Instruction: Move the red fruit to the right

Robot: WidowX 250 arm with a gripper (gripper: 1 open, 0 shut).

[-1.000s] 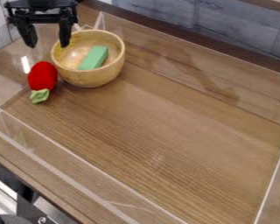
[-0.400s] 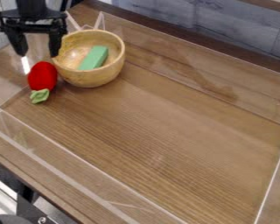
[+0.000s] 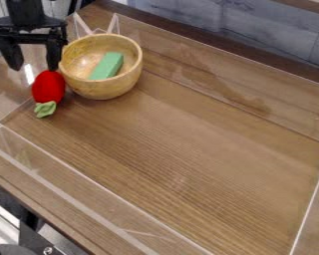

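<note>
Wood-grain tabletop (image 3: 189, 139), fenced by a low clear wall: at its far left edge your gripper (image 3: 32, 58) hangs pointing straight down, its two dark fingers spread wide apart and holding nothing. At about six o'clock from it, just below the fingertips, the red fruit (image 3: 47, 88) lies on the board, its pale green leafy end turned toward the near edge. At three o'clock from the fruit, just beside it and perhaps touching, stands the wooden bowl (image 3: 101, 67), with a green block (image 3: 108, 66) resting inside.

Your step in hand looks like the approach for a grasp. Centre the open fingers over the red body, not the leaf, and descend with the fruit between them. Mind the finger on the bowl side: the gap there is tight, so a clipped rim could shove the bowl. Close gently on the red skin, lift clear, then carry it rightward, toward three o'clock, over open wood.
</note>
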